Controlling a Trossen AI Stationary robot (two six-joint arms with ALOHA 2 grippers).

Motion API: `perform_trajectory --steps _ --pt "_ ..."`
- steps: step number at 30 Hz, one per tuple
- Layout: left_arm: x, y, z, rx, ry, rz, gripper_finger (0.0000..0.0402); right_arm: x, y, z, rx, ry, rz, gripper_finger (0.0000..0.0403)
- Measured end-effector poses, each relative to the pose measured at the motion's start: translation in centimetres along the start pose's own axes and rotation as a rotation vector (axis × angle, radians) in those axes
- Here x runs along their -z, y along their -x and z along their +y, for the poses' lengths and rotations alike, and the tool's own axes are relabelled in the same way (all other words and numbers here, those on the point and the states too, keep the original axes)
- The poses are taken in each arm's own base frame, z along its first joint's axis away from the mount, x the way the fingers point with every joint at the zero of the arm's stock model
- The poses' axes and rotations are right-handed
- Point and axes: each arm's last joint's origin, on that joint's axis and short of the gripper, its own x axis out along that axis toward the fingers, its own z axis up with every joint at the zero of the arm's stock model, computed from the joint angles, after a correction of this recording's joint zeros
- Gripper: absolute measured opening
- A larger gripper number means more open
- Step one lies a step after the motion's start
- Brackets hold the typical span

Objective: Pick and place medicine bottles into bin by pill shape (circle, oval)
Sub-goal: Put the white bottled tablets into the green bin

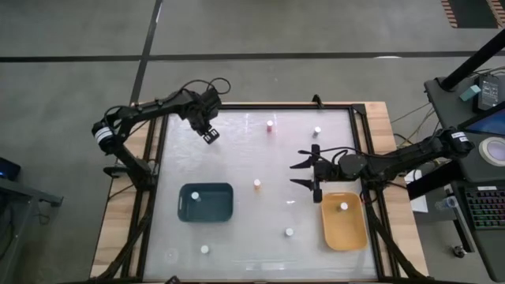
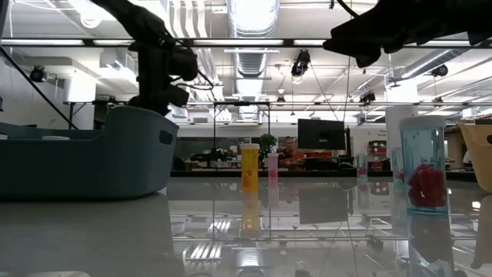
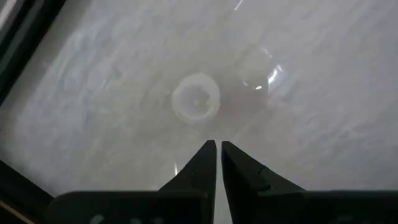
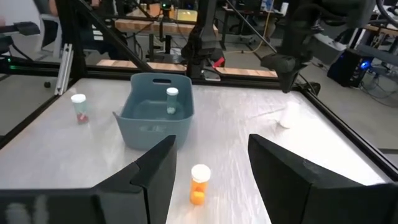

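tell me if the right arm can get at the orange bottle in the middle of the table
Probably yes. The right gripper stands open just beside the orange bottle, facing it, with bare table between them. The teal tray lies beyond the bottle, not in the way.

Left pincer [image 1: 209, 134] nearly closed, right pincer [image 1: 303, 173] spread.

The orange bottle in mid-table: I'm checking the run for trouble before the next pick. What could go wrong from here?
1. The right hand hangs open beside the orange bottle, which stands free; a low sideways approach could tip it.
2. The left hand is shut and empty above bare table; it must open before any pick.
3. The yellow-orange tray lies right under the right arm, which could nudge it.
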Motion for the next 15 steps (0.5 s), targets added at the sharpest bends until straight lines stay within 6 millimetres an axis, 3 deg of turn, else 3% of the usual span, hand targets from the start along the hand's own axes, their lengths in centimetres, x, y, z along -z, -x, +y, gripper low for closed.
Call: perform_trajectory --steps 11,15 --pt "-0.4 -0.4 0.2 -0.011 0.083 -0.042 0.0184 0.0 0.0 0.0 0.0 0.023 0.0 0.0192" --pt "-0.6 -1.0 0.2 -0.012 0.097 -0.045 0.0226 0.0 0.0 0.0 0.0 0.024 0.0 0.0192"
